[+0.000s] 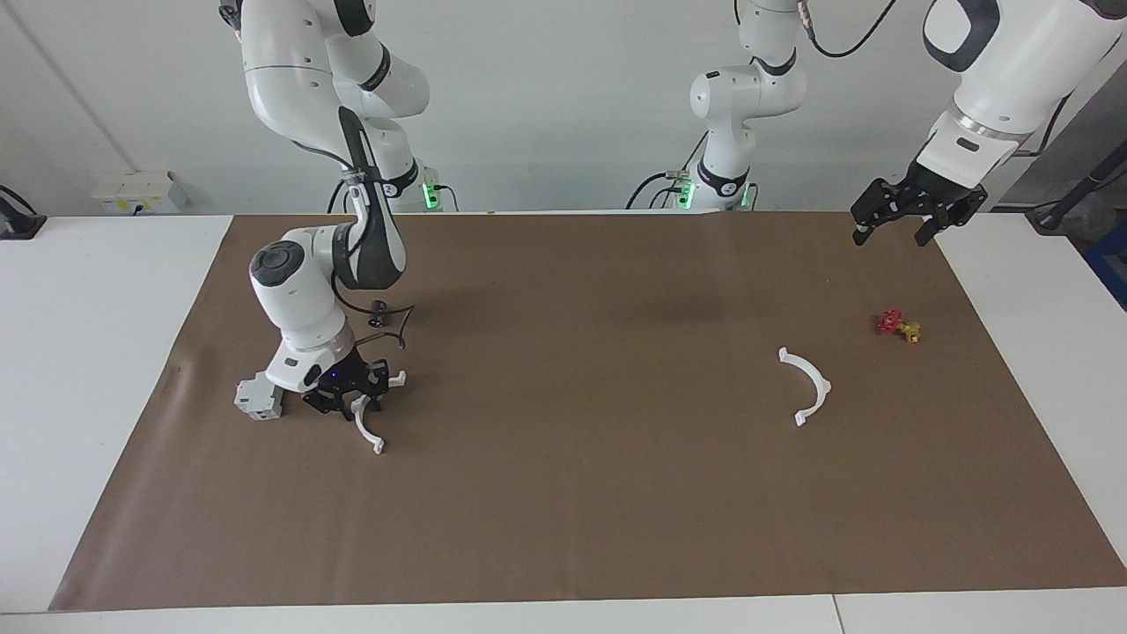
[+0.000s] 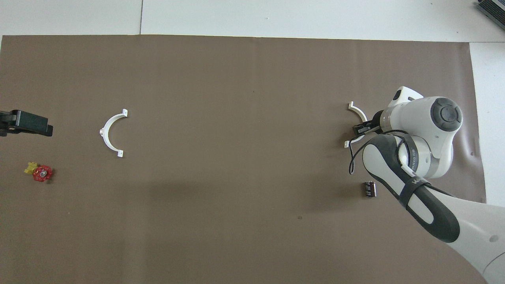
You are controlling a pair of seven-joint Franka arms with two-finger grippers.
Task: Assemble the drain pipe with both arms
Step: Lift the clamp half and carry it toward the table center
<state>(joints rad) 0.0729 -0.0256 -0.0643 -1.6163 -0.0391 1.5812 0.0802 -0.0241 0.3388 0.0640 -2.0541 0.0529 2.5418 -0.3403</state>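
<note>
The drain pipe lies as two separate white half-ring arcs on the brown mat. One arc [image 1: 368, 430] [image 2: 358, 113] is at the right arm's end, and my right gripper [image 1: 356, 398] [image 2: 362, 128] is down on its middle with the fingertips drawn in against it. The arc still rests on the mat. The other arc [image 1: 815, 388] [image 2: 107, 134] lies alone toward the left arm's end. My left gripper [image 1: 896, 220] [image 2: 24, 122] hangs open and empty in the air over the mat's corner there, and that arm waits.
A grey-white blocky box [image 1: 258, 398] sits right beside the right gripper, toward the table's end. A small black cylinder [image 1: 379, 310] [image 2: 369, 189] lies nearer the robots than the gripped arc. A red and yellow small part [image 1: 898, 326] [image 2: 39, 172] lies below the left gripper.
</note>
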